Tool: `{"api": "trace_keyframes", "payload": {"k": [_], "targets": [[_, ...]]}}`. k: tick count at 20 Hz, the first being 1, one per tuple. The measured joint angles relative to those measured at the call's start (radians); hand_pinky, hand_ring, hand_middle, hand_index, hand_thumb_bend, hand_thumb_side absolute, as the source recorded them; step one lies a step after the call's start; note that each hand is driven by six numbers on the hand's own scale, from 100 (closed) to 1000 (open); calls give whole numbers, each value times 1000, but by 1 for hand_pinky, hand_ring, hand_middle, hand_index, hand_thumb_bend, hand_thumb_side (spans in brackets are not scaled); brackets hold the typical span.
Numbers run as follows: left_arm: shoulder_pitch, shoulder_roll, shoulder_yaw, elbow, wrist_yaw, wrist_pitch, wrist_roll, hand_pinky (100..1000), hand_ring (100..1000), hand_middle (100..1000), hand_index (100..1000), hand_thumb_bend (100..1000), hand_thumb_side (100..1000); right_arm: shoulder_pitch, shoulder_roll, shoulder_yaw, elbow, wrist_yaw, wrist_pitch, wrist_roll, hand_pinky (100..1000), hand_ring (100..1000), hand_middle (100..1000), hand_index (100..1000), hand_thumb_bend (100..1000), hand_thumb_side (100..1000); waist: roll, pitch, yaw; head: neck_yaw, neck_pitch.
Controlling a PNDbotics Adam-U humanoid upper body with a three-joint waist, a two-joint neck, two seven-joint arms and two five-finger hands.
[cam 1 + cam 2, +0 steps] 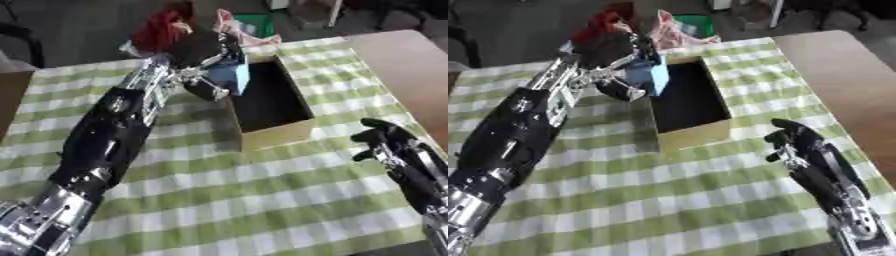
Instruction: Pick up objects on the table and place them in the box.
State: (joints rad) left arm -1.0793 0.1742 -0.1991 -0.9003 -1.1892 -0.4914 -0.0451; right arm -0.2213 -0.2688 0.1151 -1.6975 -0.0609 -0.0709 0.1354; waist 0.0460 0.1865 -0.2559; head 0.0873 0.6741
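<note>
Green checked cloth under an open cardboard box, left hand at the box's far-left corner with fingers curled round a blue object held over the opening, right hand right of the box, fingers relaxed, empty

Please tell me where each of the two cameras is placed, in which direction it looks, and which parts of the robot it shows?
Left eye view: sits in the robot's head, looks down at the checked tablecloth and the cardboard box; shows the left arm reaching to the box, the left hand with fingers curled round a blue object, and the right hand resting at the right edge.
Right eye view: same head, slightly to the right, same downward look, with the same arms.
Shared: both show nearly the same picture of the box, cloth and both hands.
</note>
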Motion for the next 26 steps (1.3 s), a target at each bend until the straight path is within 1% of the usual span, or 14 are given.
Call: {"api": "trace_keyframes", "payload": {"k": [5,11,12,13,16,17,18,19,20,21,23,24,25,26], "targets": [[7,-26,-12,1,-7,-38,18,719,587,522,708,276,137,-12,3,8,0,-3,0,7,584,783,623,849,100,557,-5,6,-12,4,-1],[13,-35,-25,-8,-13,-68,51,723,601,538,716,290,128,-16,9,9,2,-3,0,12,584,786,623,849,100,557,-4,11,-15,5,-1],[13,-35,-25,-10,-14,-71,58,727,613,557,726,295,129,-16,9,9,2,-3,0,13,584,786,622,849,100,557,-4,11,-15,5,-2],[13,-35,-27,-12,-15,-74,63,735,640,596,743,299,131,-16,9,9,2,-3,0,13,584,786,622,849,100,557,-4,11,-16,5,-3],[13,-35,-37,-14,-14,-92,65,757,707,697,785,348,142,-17,9,9,2,-3,0,13,585,786,622,849,100,556,-4,11,-16,5,-4],[13,-35,-41,-14,-12,-103,58,766,736,746,806,414,145,-17,9,9,2,-3,0,13,585,787,622,849,100,556,-4,11,-17,5,-4],[13,-36,-44,-14,-9,-113,48,773,755,777,821,452,204,-17,9,9,2,-3,0,13,585,787,622,849,100,556,-4,11,-17,5,-4],[13,-36,-46,-14,-6,-124,36,773,755,777,821,452,204,-17,9,9,2,-3,0,13,585,787,622,849,100,556,-4,11,-17,5,-5],[13,-37,-49,-15,-2,-133,26,793,791,835,851,506,332,-17,9,10,2,-3,0,13,584,787,622,849,100,555,-4,11,-17,5,-7],[13,-38,-49,-18,3,-140,16,798,797,846,857,501,359,-17,9,10,2,-3,0,13,584,787,621,849,100,555,-4,11,-17,4,-8],[14,-38,-49,-26,16,-145,3,794,791,838,857,465,341,-17,9,10,2,-3,0,13,584,787,621,849,100,554,-4,10,-14,4,-8],[14,-38,-49,-32,25,-143,0,787,781,828,856,416,318,-17,9,10,2,-3,0,13,585,787,621,849,100,554,-4,10,-11,3,-8],[16,-36,-49,-38,36,-138,0,777,769,812,852,338,271,-16,9,9,2,-3,0,13,584,787,621,849,100,555,-4,9,-7,2,-8],[17,-32,-48,-45,50,-130,2,773,764,804,849,314,252,-16,9,9,3,-3,0,13,584,788,621,849,100,554,-4,8,-3,-1,-8]]}}
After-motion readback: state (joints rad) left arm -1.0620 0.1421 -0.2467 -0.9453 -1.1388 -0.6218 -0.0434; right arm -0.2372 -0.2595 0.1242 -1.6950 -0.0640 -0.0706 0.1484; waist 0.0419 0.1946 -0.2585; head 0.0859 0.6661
